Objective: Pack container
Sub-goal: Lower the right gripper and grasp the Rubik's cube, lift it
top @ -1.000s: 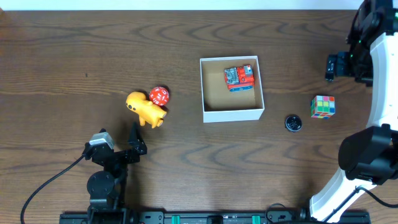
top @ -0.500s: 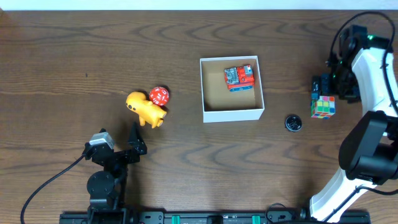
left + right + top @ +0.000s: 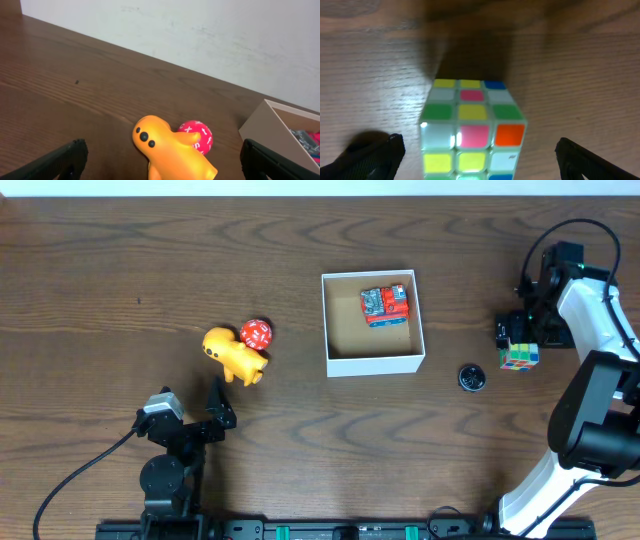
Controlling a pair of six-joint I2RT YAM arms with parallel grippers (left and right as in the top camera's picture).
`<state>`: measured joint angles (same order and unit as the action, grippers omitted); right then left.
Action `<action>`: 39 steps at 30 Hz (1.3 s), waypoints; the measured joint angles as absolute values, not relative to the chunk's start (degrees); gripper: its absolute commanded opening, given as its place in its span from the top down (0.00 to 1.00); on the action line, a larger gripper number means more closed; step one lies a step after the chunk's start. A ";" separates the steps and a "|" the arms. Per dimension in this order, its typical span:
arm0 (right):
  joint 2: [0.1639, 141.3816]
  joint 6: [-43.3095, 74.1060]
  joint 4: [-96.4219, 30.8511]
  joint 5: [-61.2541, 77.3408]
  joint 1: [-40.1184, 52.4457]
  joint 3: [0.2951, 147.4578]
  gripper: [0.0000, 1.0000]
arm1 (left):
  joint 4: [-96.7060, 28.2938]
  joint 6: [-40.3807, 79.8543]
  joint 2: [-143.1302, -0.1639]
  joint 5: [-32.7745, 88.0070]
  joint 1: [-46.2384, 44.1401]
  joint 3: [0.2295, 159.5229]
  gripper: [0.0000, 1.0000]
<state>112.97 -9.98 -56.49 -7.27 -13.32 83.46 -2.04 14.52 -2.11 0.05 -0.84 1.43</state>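
The container (image 3: 373, 363) is a square white box with a brown inside near the table's middle. A red and grey toy (image 3: 385, 304) lies in it. A colour cube (image 3: 519, 354) stands on the table at the right. My right gripper (image 3: 517, 332) is open and hangs over the cube; in the right wrist view the cube (image 3: 471, 130) sits between its spread fingers (image 3: 480, 155). A yellow toy animal (image 3: 233, 355) and a red ball (image 3: 256, 334) lie left of the box. My left gripper (image 3: 195, 418) is open and empty near the front edge, facing the yellow toy (image 3: 172, 152).
A small black round object (image 3: 471, 377) lies on the table between the box and the cube. A white wall (image 3: 200, 30) rises behind the table's far edge. The box corner (image 3: 280, 125) shows at the right of the left wrist view.
My right arm has moved straight down, bringing its gripper closer to the colour cube. The left arm and the toys have not moved.
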 measured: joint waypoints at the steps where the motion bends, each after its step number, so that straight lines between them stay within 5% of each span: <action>1: 112.97 -10.04 -55.83 -7.25 -13.58 83.02 0.01 | -2.04 14.52 -2.11 0.08 -0.84 1.43 0.02; 12: 112.97 -10.61 -52.62 -1.41 -14.92 80.75 0.20 | -2.04 14.52 -2.11 0.05 -0.84 1.43 0.02; 30: 112.97 -6.20 -50.02 0.30 -14.94 77.34 0.21 | -2.04 14.52 -2.11 0.05 -0.84 1.43 0.02; 36: 112.99 -5.50 -49.69 0.27 -14.94 76.99 0.31 | -2.04 14.52 -2.11 0.05 -0.84 1.43 0.02; 39: 112.99 -5.43 -49.71 0.27 -14.94 76.99 0.46 | -2.04 14.52 -2.11 0.05 -0.84 1.43 0.02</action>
